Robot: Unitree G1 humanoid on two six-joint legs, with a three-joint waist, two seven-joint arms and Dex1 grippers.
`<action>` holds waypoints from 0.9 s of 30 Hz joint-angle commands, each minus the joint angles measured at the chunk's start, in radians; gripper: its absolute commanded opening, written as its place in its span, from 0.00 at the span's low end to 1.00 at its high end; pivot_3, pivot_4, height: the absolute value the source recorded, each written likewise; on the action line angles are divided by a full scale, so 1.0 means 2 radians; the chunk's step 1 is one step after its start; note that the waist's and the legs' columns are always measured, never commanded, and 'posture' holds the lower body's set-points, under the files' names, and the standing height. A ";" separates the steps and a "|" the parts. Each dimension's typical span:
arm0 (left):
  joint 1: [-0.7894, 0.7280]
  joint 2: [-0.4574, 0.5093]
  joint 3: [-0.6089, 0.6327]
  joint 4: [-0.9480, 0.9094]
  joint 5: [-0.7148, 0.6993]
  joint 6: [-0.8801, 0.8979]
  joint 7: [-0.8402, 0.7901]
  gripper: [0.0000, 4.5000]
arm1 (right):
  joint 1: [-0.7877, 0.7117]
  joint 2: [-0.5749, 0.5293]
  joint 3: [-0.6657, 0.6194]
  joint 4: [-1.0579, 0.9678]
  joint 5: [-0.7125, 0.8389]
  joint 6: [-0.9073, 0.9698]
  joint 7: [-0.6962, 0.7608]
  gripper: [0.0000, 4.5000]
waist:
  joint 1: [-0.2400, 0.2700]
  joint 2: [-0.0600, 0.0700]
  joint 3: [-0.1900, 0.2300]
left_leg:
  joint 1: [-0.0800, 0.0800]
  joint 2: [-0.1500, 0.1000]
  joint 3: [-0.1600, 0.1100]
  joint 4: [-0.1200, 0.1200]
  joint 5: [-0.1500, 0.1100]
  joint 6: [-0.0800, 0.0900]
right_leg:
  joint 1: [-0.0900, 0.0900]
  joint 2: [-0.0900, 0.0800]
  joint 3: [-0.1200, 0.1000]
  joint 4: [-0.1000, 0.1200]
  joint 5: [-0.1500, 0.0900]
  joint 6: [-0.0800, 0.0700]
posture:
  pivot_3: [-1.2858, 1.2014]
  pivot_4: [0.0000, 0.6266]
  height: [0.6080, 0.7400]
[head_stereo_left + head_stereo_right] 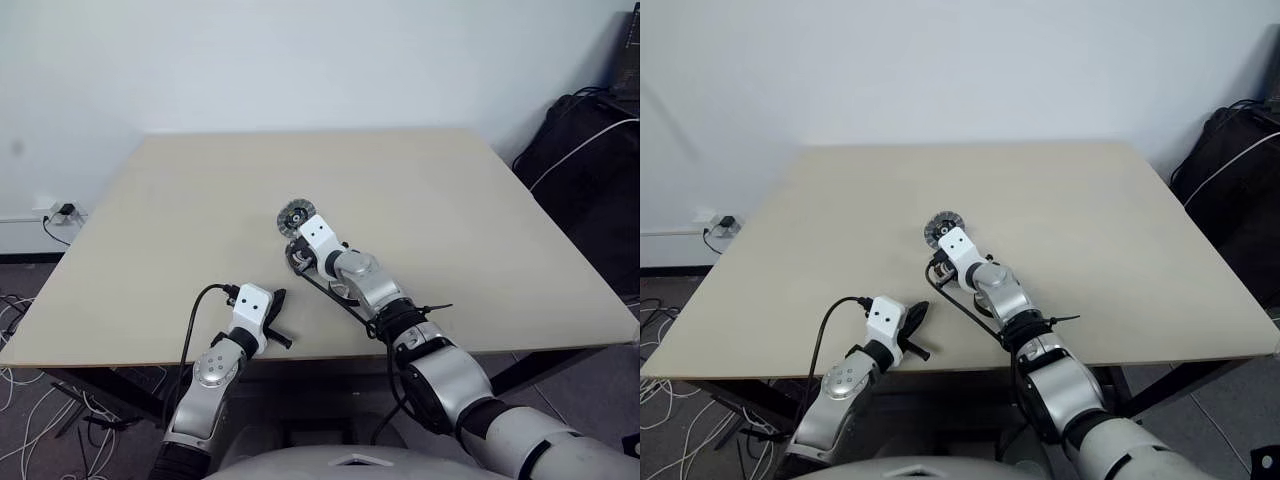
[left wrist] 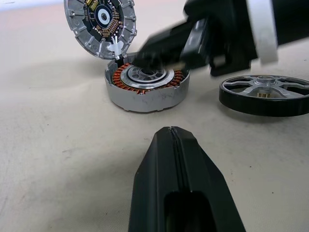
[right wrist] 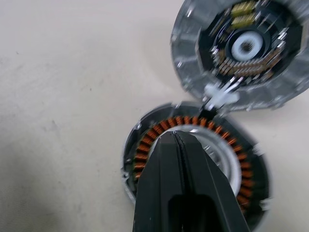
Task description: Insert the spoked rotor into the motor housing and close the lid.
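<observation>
The spoked rotor, a small wheel with silvery spokes and a thick black rim, lies flat on the pale beige table, well clear of the motor housing, a shallow round silvery-grey cup with a ring of copper-orange windings around a pale centre. The housing is empty, and its lid, a round silver-grey disc with a circuit-patterned inner face, stands tipped up and open at the housing's far edge, seemingly joined there by a small white hinge piece. In the left wrist view the rotor sits on the far side of the right gripper's black body from the housing, so the wheel has to travel sideways across that gap before it can drop in; lying flat, it has no long axis to line up, only its rim to take. The right gripper hangs directly over the housing's windings with its two black fingers pressed together and holding nothing, so I judge it the nearer arm for the pickup. The left gripper rests low near the table's front edge, fingers likewise together and empty, pointing toward both parts.
</observation>
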 commanded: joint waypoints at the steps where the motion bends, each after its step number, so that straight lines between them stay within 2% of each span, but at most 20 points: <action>1: -0.009 0.001 0.002 -0.009 -0.004 -0.005 -0.002 0.00 | -0.003 -0.014 0.022 -0.047 -0.004 0.018 0.042 0.19 | 0.000 0.000 0.000 | 0.000 0.000 0.000 0.000 0.000 0.000 | 0.000 0.000 0.000 0.000 0.000 0.000 | 0.52 0.00 1.00; 4: -0.010 0.000 0.001 -0.008 -0.004 -0.006 -0.002 0.00 | -0.005 -0.033 0.061 -0.064 -0.030 0.034 0.073 0.42 | 0.000 0.000 0.000 | 0.000 0.000 0.000 0.000 0.000 0.000 | 0.000 0.000 0.000 0.000 0.000 0.000 | 0.52 0.00 1.00; 11: -0.011 -0.002 0.001 -0.006 -0.004 -0.007 -0.001 0.00 | -0.019 -0.047 0.099 -0.075 -0.049 0.072 0.120 0.42 | 0.000 0.000 0.000 | 0.000 0.000 0.000 0.000 0.000 0.000 | 0.000 0.000 0.000 0.000 0.000 0.000 | 0.52 0.00 1.00; 21: -0.009 -0.005 0.001 -0.005 -0.003 -0.010 0.002 0.00 | -0.036 -0.041 0.108 -0.052 -0.059 0.080 0.123 0.42 | 0.001 0.000 0.000 | 0.000 0.000 0.000 0.000 -0.001 -0.001 | 0.000 0.000 0.000 0.000 0.000 0.000 | 0.52 0.00 1.00; 24: -0.009 -0.006 0.000 -0.005 -0.003 -0.010 0.003 0.00 | -0.040 -0.040 0.107 -0.045 -0.059 0.079 0.122 0.28 | 0.001 0.000 0.000 | 0.000 0.000 0.000 0.000 -0.001 -0.001 | 0.000 0.000 0.000 0.000 0.000 0.000 | 0.52 0.00 1.00; 27: -0.009 -0.007 0.000 -0.004 -0.003 -0.011 0.003 0.00 | -0.043 -0.039 0.106 -0.039 -0.059 0.077 0.123 0.08 | 0.001 0.000 0.000 | 0.000 0.000 0.000 0.000 -0.001 -0.001 | 0.000 0.000 0.000 0.000 0.000 0.000 | 0.52 0.00 1.00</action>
